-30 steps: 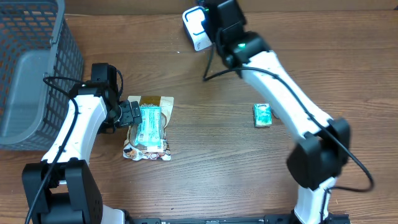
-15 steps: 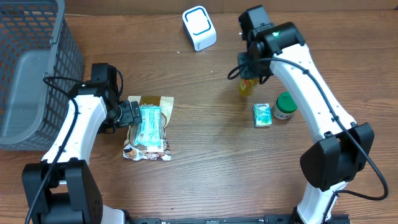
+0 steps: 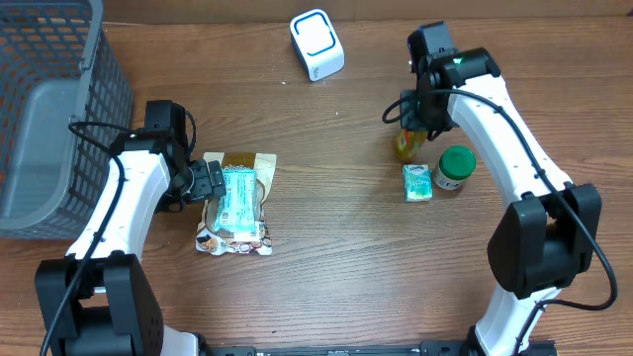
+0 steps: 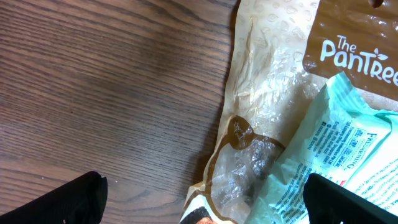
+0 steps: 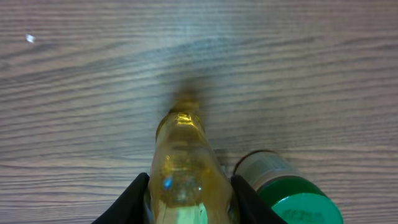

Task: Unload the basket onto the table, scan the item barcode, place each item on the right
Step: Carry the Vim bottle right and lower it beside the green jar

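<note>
Swinging away from the scanner (image 3: 316,44), my right pincer (image 3: 413,117) is now gripping the yellow bottle (image 3: 405,145) just beside the green-lidded jar (image 3: 456,166). I'm aiming to lower it upright, clear of the jar, before letting go. My left pincer (image 3: 210,181) is idling wide open.

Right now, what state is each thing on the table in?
Bottle: gripped, roughly upright.
Right pincer: shut on bottle.
Left pincer: open, at the pouch edge.
Pack: flat on pouch.
Jar: upright, lid on.
Packet: flat, free.
Scanner: standing, free.
</note>
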`<state>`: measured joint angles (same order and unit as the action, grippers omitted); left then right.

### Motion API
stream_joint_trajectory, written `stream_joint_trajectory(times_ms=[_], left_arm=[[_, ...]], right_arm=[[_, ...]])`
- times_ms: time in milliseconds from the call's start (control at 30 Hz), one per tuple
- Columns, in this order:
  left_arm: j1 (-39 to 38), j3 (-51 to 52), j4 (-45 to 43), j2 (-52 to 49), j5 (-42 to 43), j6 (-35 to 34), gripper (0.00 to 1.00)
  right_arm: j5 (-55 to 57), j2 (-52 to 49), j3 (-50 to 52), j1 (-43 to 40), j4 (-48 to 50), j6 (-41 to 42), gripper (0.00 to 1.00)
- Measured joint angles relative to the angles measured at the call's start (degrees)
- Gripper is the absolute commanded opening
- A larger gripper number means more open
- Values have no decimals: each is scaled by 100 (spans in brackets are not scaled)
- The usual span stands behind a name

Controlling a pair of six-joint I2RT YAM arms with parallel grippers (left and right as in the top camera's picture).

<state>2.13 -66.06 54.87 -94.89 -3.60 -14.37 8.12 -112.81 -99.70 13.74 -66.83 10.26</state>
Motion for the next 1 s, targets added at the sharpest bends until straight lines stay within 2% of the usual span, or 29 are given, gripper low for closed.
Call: stream_joint_trajectory(times_ms=[100,400,600,800,967,1000], left_arm=[[0,0,2,0,0,0,100],[0,0,2,0,0,0,99],[0,0,2,0,0,0,100],[0,0,2,0,0,0,100],[0,0,0,0,0,0,99],[0,0,0,0,0,0,100]], right_arm=[[-2,0,107,-15,74,2,13],[-24,0,146,-15,72,22,54],[-24,0,146,-20,48,13,66],[-22,0,146,-20,87,20,70],[-22,0,146,-20,509,22,72],[-24,0,146,-20,627,22,75]])
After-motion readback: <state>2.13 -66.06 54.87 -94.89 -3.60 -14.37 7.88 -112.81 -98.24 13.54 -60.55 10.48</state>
